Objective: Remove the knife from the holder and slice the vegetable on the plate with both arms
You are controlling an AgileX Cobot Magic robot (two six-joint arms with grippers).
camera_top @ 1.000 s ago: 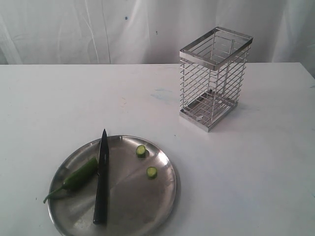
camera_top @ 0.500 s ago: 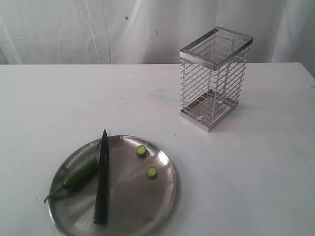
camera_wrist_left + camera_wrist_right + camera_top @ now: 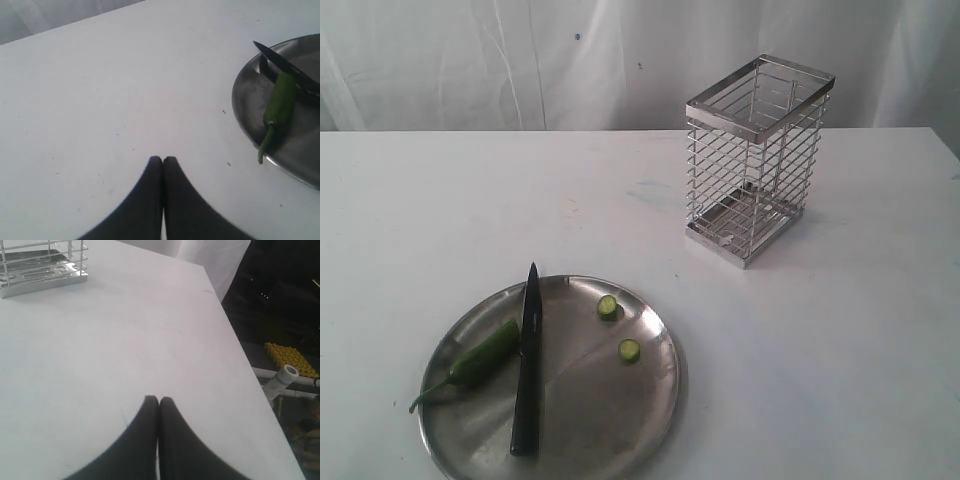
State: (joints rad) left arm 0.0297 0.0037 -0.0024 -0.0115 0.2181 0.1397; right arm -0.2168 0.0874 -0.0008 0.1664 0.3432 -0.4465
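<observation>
While both pincers are closed with fingers pressed together and nothing between them, the knife (image 3: 527, 375) lies flat on the plate (image 3: 610, 420), out of the holder (image 3: 756, 160). In the exterior view the knife's long axis runs near-to-far. Its tip points to the far side at the plate's far rim, and its black handle is toward the near rim.

The vegetable (image 3: 485, 355) lies on the left part of the plate, on a diagonal. Its cut end is just beside the blade and its stem points near-left, reaching the rim. Two slices (image 3: 608, 306) (image 3: 629, 350) sit right of the blade, apart from each other.

The holder stands upright at far right, well apart from the plate, with bare white table (image 3: 840, 350) between them.

The left gripper (image 3: 162, 159) is over bare table, apart from the plate's rim (image 3: 250, 115); the chili's stem (image 3: 279, 102) points toward that side. The right gripper (image 3: 158, 399) is over bare table with the table's side edge near it. The holder's base (image 3: 40, 270) is well away from it.
</observation>
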